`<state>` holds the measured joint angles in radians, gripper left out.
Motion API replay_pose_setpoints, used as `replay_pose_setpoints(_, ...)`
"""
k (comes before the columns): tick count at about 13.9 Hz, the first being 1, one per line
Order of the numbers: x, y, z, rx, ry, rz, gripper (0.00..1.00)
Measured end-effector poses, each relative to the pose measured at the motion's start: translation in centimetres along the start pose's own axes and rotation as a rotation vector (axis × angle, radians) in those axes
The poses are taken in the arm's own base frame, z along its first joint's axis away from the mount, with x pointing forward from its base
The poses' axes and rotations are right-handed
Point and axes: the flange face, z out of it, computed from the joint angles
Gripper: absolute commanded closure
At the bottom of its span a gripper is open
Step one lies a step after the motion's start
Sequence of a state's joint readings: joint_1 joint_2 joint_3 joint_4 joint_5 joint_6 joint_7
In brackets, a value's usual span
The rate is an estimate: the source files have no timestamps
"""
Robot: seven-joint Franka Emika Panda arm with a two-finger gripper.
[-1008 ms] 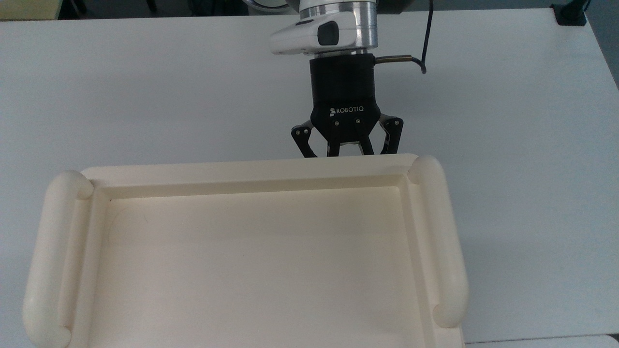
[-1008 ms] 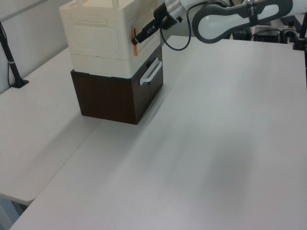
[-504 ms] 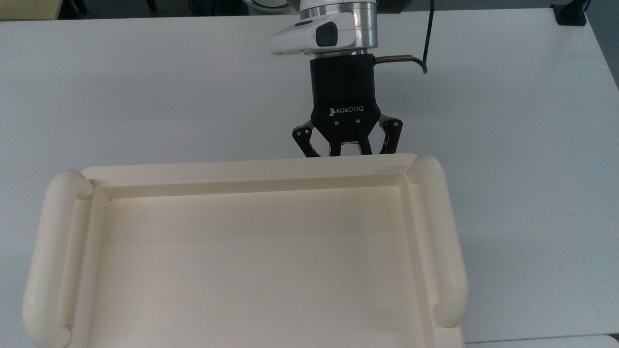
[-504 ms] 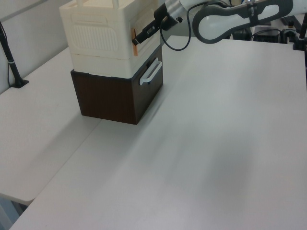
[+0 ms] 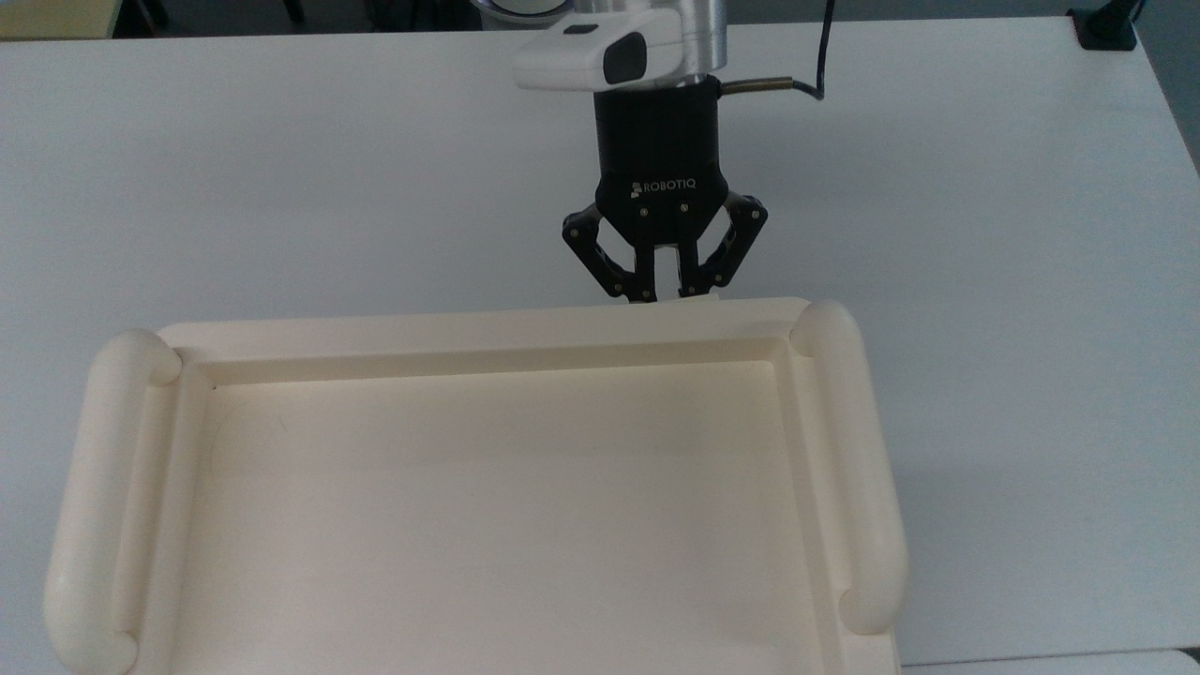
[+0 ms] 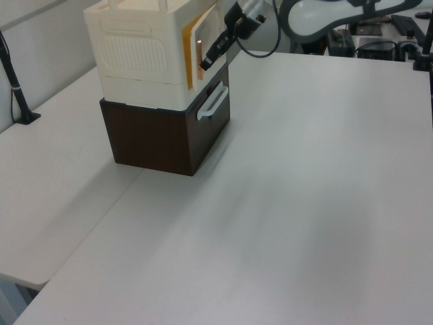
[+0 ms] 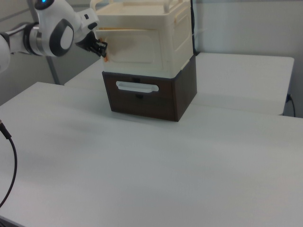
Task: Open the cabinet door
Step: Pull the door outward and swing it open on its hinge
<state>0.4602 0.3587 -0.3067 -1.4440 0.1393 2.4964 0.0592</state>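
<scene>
Standing on brown drawer box (image 6: 162, 139), cabinet (image 6: 145, 47); door (image 6: 203, 34) ajar, edge pinched by gripper (image 5: 667, 296); white table (image 6: 304, 203).

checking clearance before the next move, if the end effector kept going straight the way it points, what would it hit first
Most likely the cabinet door: the end effector points at the cabinet front with its fingertips already at the door's edge. Past that sits the cabinet body, though depth is hard to judge.

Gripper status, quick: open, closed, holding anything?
Gripper: closed on the edge of the cabinet door, which stands ajar.
</scene>
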Motion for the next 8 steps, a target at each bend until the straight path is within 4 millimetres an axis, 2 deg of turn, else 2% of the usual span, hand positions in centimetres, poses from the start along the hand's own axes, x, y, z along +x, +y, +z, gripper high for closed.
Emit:
replay_pose_setpoints(2,-0.3,0.6,-1.4,0.0,-0.084,-0.004,0.8)
replay_pose_setpoints(3,-0.4,1.0,-2.2,0.001,-0.125,-0.009,0.75)
replay_pose_setpoints(7,-1.7,4.2,-5.4,0.006,-0.322,-0.045,0.35)
replay_pose_setpoints(8,-2.1,5.7,-6.2,0.004,-0.371,-0.042,0.11)
